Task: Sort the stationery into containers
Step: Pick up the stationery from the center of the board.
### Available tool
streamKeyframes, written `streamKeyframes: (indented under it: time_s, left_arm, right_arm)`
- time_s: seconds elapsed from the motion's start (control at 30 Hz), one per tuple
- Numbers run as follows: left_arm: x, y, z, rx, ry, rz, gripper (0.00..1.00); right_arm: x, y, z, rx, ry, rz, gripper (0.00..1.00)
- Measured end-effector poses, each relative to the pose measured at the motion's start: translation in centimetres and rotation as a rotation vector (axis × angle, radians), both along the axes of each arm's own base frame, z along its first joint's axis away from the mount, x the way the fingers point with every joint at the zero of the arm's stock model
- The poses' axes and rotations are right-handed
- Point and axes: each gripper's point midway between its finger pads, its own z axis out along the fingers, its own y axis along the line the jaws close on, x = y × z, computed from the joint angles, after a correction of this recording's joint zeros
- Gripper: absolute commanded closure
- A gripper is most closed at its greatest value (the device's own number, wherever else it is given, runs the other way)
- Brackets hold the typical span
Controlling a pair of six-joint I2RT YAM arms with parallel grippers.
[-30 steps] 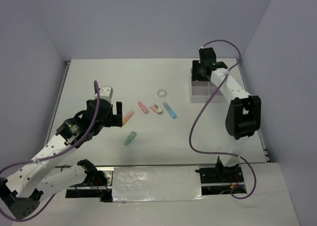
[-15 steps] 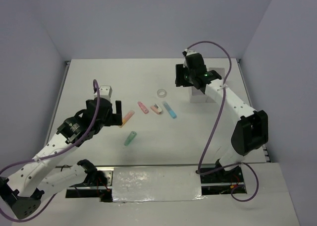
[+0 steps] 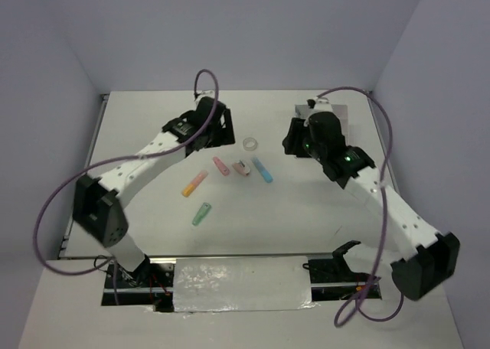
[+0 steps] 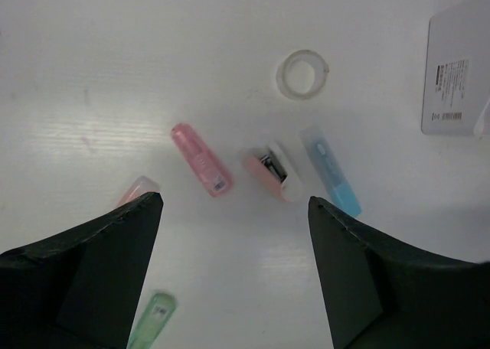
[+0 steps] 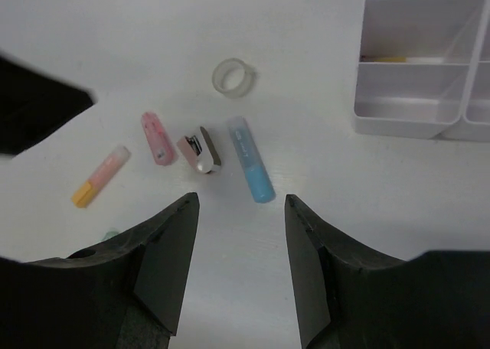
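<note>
Left wrist view: left fingers (image 4: pixel 115 249) spread wide with nothing between them, above the table (image 4: pixel 92 43).
Right wrist view: right fingers (image 5: pixel 164 242) apart, gripping nothing, over bare table near the blue stick (image 5: pixel 251 159).
Under the left fingers: pink stick (image 4: pixel 201 159), and a small pink-and-white clip-like piece (image 4: pixel 274 173) just beside the blue stick.
Tape ring (image 4: pixel 302 74): flat on the table beyond the sticks, apart from them.
Orange stick (image 3: pixel 194 184): left of the pink one.
Green stick (image 3: pixel 201 213): nearest the arm bases, alone.
Box (image 5: pixel 413 127): far right part of the table, right of the ring; a thin yellow-and-white item (image 5: pixel 398 59) lies in one compartment.
</note>
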Motion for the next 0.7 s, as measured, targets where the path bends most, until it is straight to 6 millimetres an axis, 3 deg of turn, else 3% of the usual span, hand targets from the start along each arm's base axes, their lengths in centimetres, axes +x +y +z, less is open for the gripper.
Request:
streamKeyframes:
  time_s: [0.13,0.23,0.3,0.47,0.7]
  left_arm:
    - [6.6,-4.2,-2.8,0.02,0.038,0.008,0.16]
    - [10.8,-6.7,-5.2,0.041,0.047,0.009,0.21]
    - [12.4,-7.7,-7.0,0.058,0.059,0.009,0.23]
    - [12.9,-7.6,-11.0,0.109,0.117,0.006,0.28]
    - [12.8,-8.2,-12.0,0.088,0.131,-0.03,0.31]
  right_arm:
    - [-2.8,-2.2,4.0,0.063,-0.123,-0.041,0.43]
    - [-4.2,-3.0,4.6,0.082,-0.15,-0.045,0.43]
    - [-4.7,-3.1,4.2,0.088,-0.145,-0.038,0.43]
    - [-5.4,-2.6,2.2,0.084,-0.095,-0.005,0.43]
    - [-5.9,-2.2,0.4,0.08,-0.054,0.027,0.43]
